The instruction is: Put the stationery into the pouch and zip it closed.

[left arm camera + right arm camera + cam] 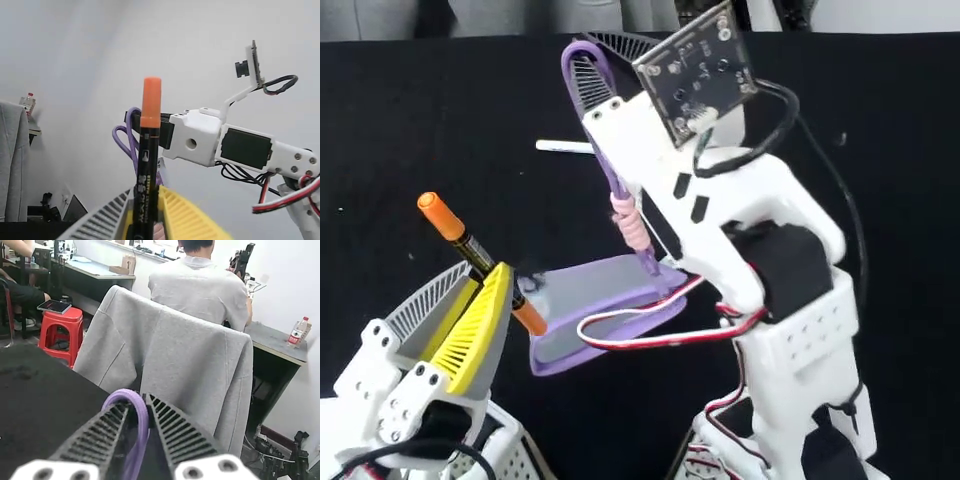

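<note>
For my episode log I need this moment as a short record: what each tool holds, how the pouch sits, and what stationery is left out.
left tool: shut on marker, orange cap up
right tool: shut on strap, raised
pouch: purple-edged, hanging from the strap over the table
marker position: outside the pouch, lower end near its edge
white pen: lying on the table behind the pouch
zip: cannot tell

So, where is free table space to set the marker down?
The table is bare at the far left, between pen and marker, and at the right past the right arm. The middle, around the pouch, is crowded.
</note>
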Controlling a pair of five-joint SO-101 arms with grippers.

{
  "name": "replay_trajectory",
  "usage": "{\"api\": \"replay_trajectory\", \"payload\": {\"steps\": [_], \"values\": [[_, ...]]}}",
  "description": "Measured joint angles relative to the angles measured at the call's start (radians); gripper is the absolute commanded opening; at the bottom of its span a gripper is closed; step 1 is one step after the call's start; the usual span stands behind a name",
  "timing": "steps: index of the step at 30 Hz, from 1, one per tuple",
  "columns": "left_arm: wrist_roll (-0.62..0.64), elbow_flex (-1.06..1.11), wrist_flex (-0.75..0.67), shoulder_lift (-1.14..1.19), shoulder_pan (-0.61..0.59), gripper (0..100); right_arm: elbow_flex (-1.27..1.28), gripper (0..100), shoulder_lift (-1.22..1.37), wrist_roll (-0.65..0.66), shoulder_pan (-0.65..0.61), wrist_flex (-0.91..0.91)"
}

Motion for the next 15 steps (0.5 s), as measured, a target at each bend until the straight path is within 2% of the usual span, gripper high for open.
{"api": "replay_trajectory", "payload": {"steps": [5, 10, 15], "values": [[0.002, 0.097, -0.072, 0.0, 0.017, 3, 0.014, 1.1, 0.0, 0.0, 0.0, -0.028], [-0.055, 0.126, -0.083, 0.0, 0.109, 3, 0.02, 1.1, 0.0, 0.0, 0.003, -0.048], [-0.089, 0.178, -0.081, 0.0, 0.152, 3, 0.071, 1.1, 0.002, 0.0, 0.003, -0.095]]}}
